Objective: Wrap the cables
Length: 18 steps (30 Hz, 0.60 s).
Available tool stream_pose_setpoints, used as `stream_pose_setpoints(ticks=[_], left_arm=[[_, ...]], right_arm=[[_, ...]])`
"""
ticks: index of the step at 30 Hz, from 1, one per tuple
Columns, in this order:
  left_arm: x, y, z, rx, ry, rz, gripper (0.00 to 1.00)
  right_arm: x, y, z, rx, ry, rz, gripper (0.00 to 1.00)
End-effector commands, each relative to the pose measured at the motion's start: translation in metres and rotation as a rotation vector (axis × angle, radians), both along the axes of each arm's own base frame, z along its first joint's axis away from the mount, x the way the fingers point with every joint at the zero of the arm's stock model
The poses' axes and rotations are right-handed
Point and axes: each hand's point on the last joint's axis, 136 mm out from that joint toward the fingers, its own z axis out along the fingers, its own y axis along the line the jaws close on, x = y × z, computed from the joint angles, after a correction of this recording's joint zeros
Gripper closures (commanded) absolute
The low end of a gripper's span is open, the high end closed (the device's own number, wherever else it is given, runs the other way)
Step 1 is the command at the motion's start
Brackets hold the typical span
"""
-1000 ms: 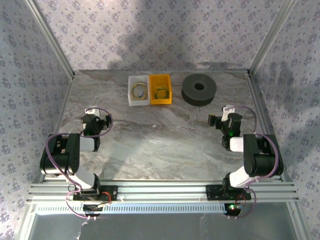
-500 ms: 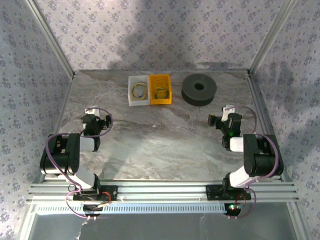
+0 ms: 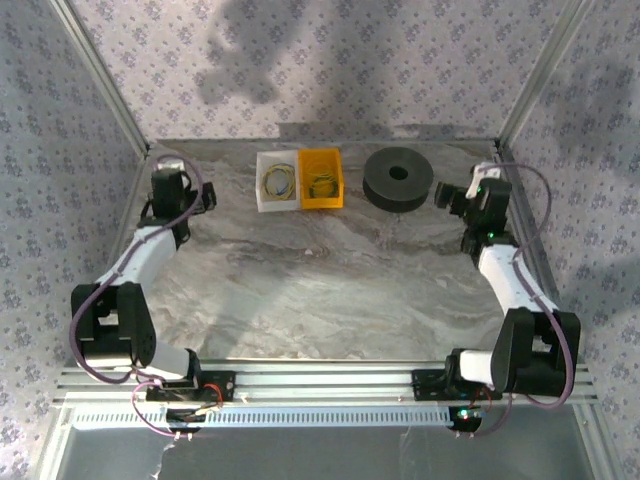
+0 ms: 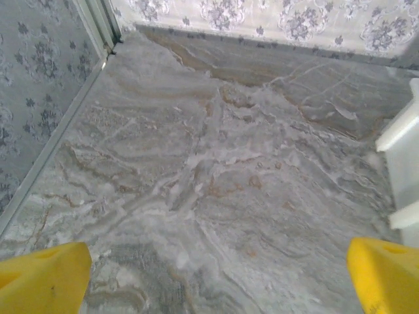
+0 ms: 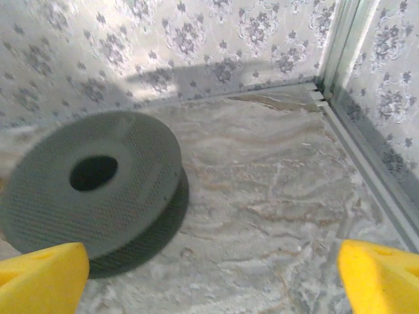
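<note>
The two arms are bolted to a metal rail (image 3: 320, 380) at the near edge, and both reach up the marbled table (image 3: 320, 290) toward its far side. The left gripper (image 4: 213, 281) hangs over bare table near the far-left corner. Its yellow fingers (image 4: 42, 278) are spread wide, with nothing between them and nothing touched. A corner of the white bin (image 4: 402, 124) stands off to its right.

The right gripper (image 5: 211, 278) is just as wide and just as empty, over the table near the far-right corner, with its yellow fingertips (image 5: 380, 275) far apart. The dark grey spool (image 5: 91, 180) lies flat just ahead of it to the left, untouched.

Along the far side, between the two grippers, the cables (image 3: 279, 180) lie coiled in small loops. One yellow coil sits in the white bin, and a yellow-green coil (image 3: 322, 184) sits in the yellow bin (image 3: 322, 203), which touches the white bin's right side. The spool rests apart from both bins, further right.
</note>
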Motion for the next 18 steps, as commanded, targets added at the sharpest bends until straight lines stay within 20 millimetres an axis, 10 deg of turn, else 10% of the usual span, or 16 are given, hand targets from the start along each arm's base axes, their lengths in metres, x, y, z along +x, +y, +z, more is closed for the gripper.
stream_pose_setpoints(ticks=[1, 7, 18], left_arm=[[-0.056, -0.012, -0.036, -0.077, 0.403, -0.007, 0.0], [-0.093, -0.074, -0.014, -0.278, 0.578, -0.254, 0.0], [-0.134, -0.071, -0.023, -0.165, 0.727, -0.275, 0.0]], right_arm=[[-0.004, 0.024, -0.038, 0.298, 0.25, 0.113, 0.01], [0.061, 0.053, -0.03, 0.615, 0.335, 0.299, 0.01], [0.122, 0.043, -0.106, 0.709, 0.462, 0.2, 0.05]])
